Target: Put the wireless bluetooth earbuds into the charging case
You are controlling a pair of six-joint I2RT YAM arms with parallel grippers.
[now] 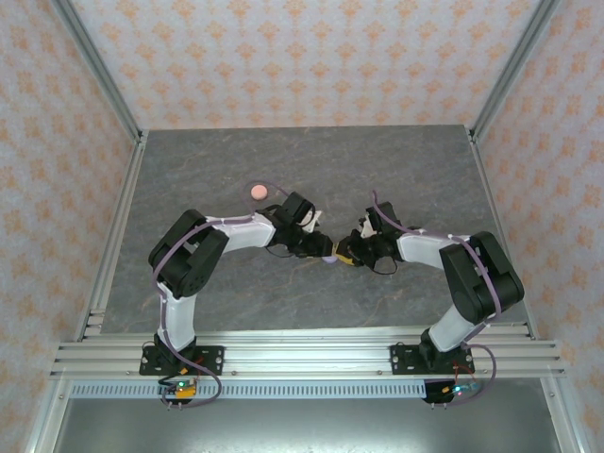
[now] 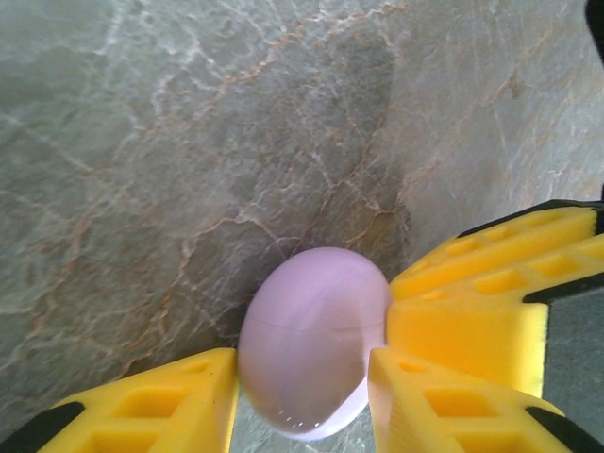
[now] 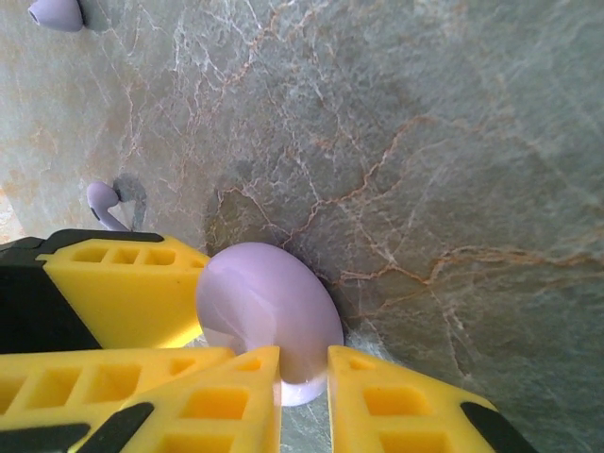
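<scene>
Left wrist view: the left tool (image 2: 302, 377) is closed on the lilac charging case (image 2: 311, 340), with one yellow finger (image 2: 142, 411) against its left side and the other against its right. A faint seam runs across the rounded shell. The case rests on the grey marbled table (image 2: 142, 142). Just to its right, a finger of the right tool (image 2: 491, 274) reaches in and touches the case.

In the right wrist view, the right tool (image 3: 304, 363) has its fingers drawn close together, pinching the lower edge of the lilac charging case (image 3: 269, 307). The other arm's finger presses the case from the left. Beyond that finger, the near lilac earbud (image 3: 102, 203) lies on the table with its stem pointing down the picture. The far lilac earbud (image 3: 55, 11) lies well apart from it at the top corner.

From the top external view, both arms bend inward and the left tool (image 1: 319, 251) and right tool (image 1: 344, 255) meet at mid-table. Farther back, a salmon-pink round case (image 1: 257, 192) sits alone behind the left arm's wrist.
</scene>
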